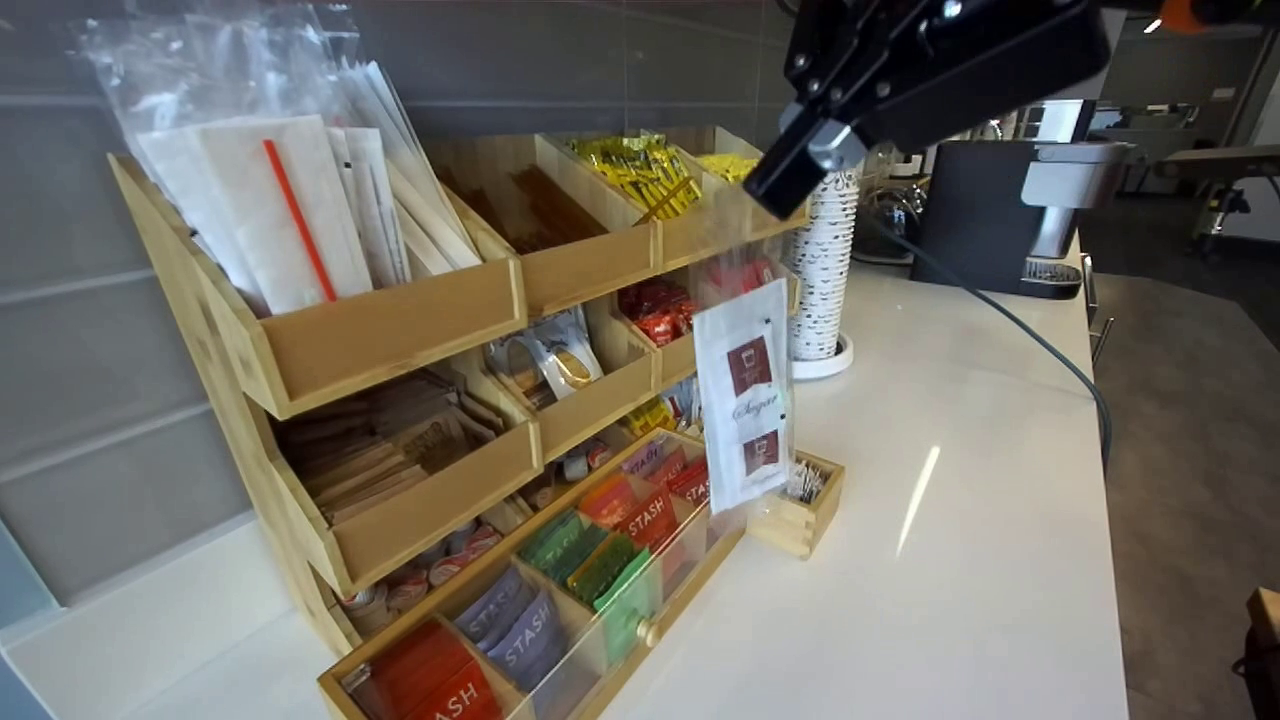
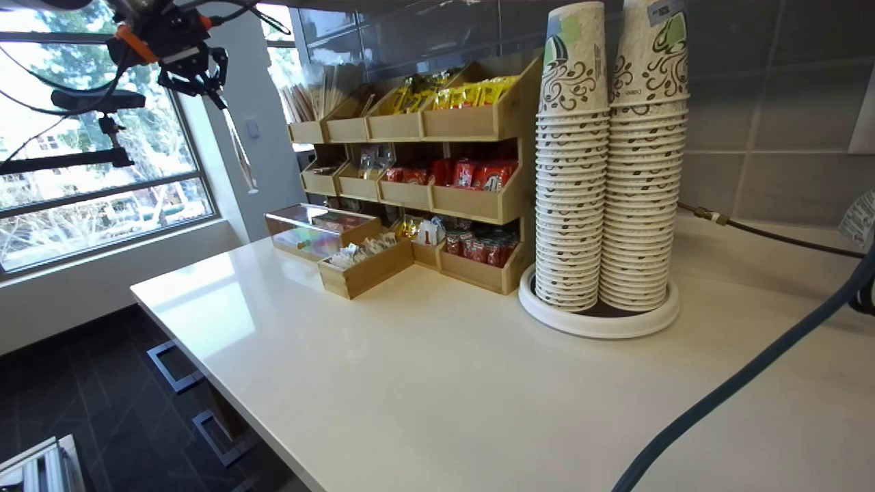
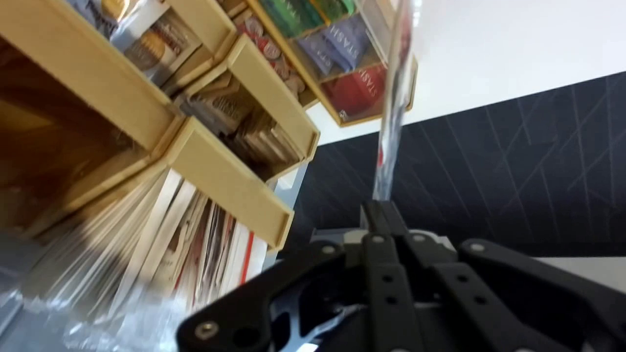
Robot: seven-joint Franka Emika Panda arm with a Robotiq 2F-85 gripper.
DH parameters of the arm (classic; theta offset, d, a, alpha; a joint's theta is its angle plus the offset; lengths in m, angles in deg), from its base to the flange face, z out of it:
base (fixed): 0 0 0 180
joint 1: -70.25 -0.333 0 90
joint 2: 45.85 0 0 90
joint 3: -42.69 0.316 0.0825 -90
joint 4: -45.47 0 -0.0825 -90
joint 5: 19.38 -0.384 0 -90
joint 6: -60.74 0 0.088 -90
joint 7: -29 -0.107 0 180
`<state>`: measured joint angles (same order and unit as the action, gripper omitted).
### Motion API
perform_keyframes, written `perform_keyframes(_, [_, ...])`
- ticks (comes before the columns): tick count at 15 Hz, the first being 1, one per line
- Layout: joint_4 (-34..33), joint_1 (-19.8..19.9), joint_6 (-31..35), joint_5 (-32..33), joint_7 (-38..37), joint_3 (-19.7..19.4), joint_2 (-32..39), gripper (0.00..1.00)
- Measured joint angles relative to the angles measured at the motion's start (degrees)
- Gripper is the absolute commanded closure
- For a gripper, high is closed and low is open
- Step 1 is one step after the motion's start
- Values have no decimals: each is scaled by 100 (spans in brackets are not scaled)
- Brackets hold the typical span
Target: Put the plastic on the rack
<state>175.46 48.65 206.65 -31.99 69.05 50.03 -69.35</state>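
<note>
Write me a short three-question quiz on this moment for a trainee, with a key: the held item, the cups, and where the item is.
1. Which word can be read on the plastic? A) Salt B) Sugar C) Honey
2. True or false: the cups stand in two stacks on a round tray.
3. Is the plastic set on the rack, or where is it instead?

Key:
1. B
2. True
3. No; it hangs from the jaws, which are shut on it.
</note>
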Motion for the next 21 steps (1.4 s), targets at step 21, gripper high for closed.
perform_keyframes(21, [-753,-409,4040,0,752,-360,1441,100])
